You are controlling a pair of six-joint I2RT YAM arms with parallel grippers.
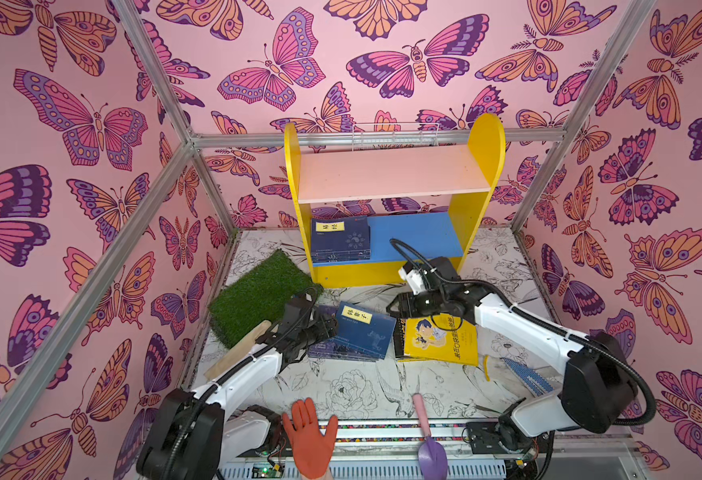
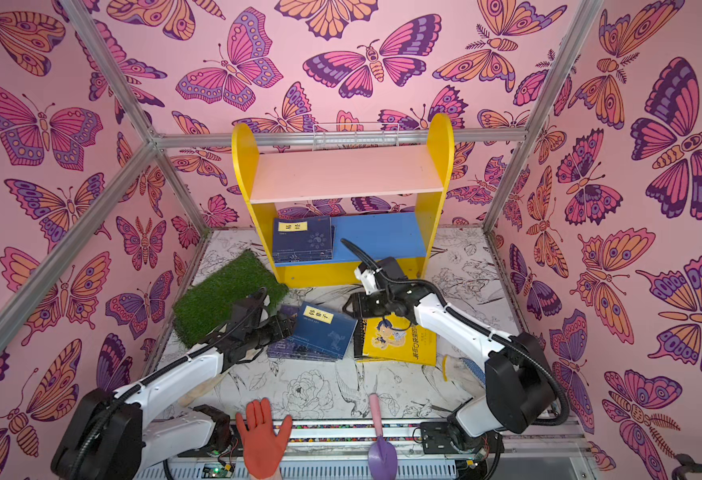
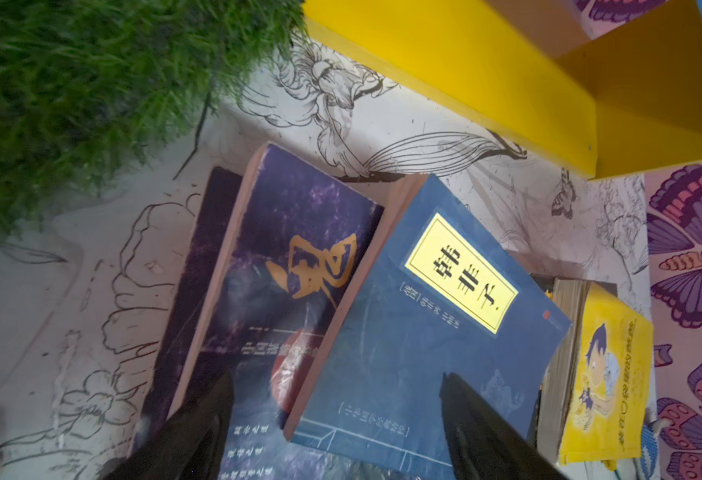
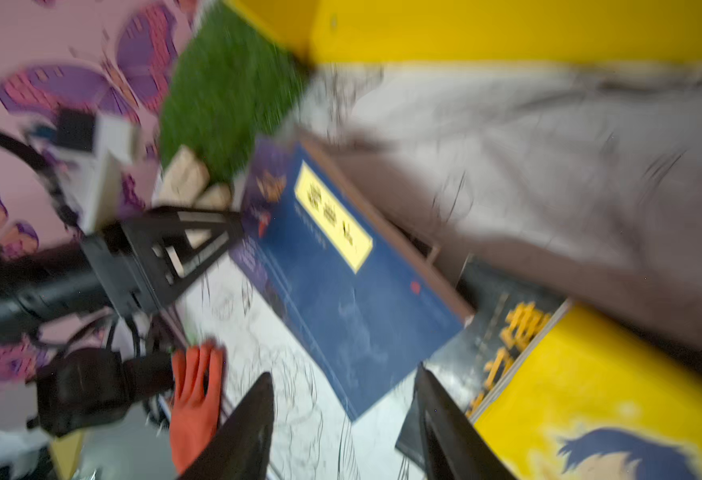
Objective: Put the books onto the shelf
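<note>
Several books lie loose on the table [image 1: 362, 386], and I'll take it from the left. A patch of fake grass [image 1: 258, 295] sits by the side wall. Just right of it my left gripper [image 1: 329, 328] hangs low over the near pile. On its wrist view the left fingers [image 3: 199, 428] are spread wide and pinch nothing. They straddle the edge where the navy book with the yellow label [image 3: 424, 332] lies tilted across a dark purple book [image 3: 291, 257]. Just right of those, the yellow cartoon book [image 1: 441, 338] rests on top of a black book [image 4: 495, 332]. My right gripper [image 1: 395, 308] hovers over the far edge of that pair. Its wrist view is blurred, but the right fingers [image 4: 241, 428] stand apart and I see nothing clamped between them. Behind all this the shelf [image 1: 482, 166] stands at the back, with a stack of navy books [image 1: 340, 239] lying flat at the left end of its blue lower board.
</note>
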